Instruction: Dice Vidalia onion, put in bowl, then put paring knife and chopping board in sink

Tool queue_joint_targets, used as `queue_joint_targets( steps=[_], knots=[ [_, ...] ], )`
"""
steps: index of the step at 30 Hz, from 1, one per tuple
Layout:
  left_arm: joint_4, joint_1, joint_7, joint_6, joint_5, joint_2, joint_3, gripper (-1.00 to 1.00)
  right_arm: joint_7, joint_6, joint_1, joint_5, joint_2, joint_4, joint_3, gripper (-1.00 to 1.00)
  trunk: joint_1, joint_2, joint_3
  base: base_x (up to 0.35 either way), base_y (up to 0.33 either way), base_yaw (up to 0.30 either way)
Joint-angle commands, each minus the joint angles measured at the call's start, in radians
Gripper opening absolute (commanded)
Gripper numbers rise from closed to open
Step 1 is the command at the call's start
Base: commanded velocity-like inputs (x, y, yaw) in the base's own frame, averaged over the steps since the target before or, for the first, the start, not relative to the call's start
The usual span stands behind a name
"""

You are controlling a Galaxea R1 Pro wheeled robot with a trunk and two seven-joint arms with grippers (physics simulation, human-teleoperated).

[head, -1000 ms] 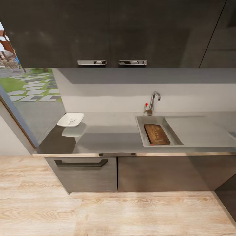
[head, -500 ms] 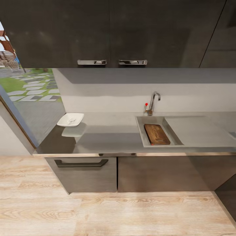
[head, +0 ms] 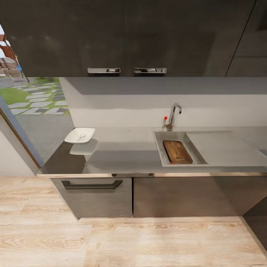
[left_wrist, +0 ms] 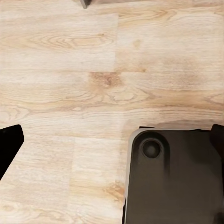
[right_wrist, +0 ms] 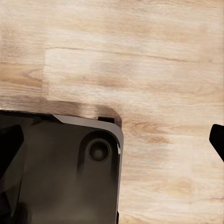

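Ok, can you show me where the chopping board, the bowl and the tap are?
chopping board [head: 177, 151], head view, middle of the brown wood, inside the sink.
bowl [head: 80, 135], head view, its white inside.
tap [head: 173, 113], head view, on the chrome neck.

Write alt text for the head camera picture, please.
A brown chopping board lies inside a steel sink set in a long grey countertop. A white square bowl sits near the countertop's left end, dark cabinets above, wood floor below.
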State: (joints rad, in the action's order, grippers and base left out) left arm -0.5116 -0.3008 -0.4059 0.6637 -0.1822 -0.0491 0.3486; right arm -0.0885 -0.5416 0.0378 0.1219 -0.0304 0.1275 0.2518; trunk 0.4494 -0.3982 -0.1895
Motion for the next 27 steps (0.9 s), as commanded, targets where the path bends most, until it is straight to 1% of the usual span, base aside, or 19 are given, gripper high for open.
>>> queue_joint_targets(
  steps=[1, 10, 12, 16, 27],
  knots=[
    [-0.002, 0.0, -0.005, 0.002, -0.01, -0.001, 0.009, 1.0, -0.003, -0.003, 0.001, 0.01, 0.0, 0.0, 0.009, 1.0, 0.001, -0.002, -0.002, 0.0, 0.0, 0.0],
    [0.011, 0.0, -0.005, 0.002, -0.01, -0.001, 0.008, 1.0, -0.002, -0.003, 0.001, 0.01, 0.0, 0.0, 0.009, 1.0, 0.001, -0.002, -0.002, 0.0, 0.0, 0.0],
    [0.031, 0.007, -0.004, 0.002, -0.009, 0.006, 0.008, 1.0, -0.003, -0.003, 0.001, 0.01, 0.0, 0.0, 0.009, 1.0, 0.001, -0.002, -0.002, 0.0, 0.0, 0.0],
    [0.036, 0.013, -0.004, 0.005, -0.007, 0.014, 0.009, 1.0, -0.003, -0.003, 0.001, 0.01, 0.0, 0.0, 0.009, 1.0, 0.001, -0.002, -0.002, 0.0, 0.0, 0.0],
    [0.036, 0.014, -0.003, 0.009, -0.005, 0.014, 0.009, 1.0, -0.003, -0.003, 0.001, 0.01, 0.0, 0.0, 0.009, 1.0, 0.001, -0.002, -0.002, 0.0, 0.0, 0.0]
  ],
)
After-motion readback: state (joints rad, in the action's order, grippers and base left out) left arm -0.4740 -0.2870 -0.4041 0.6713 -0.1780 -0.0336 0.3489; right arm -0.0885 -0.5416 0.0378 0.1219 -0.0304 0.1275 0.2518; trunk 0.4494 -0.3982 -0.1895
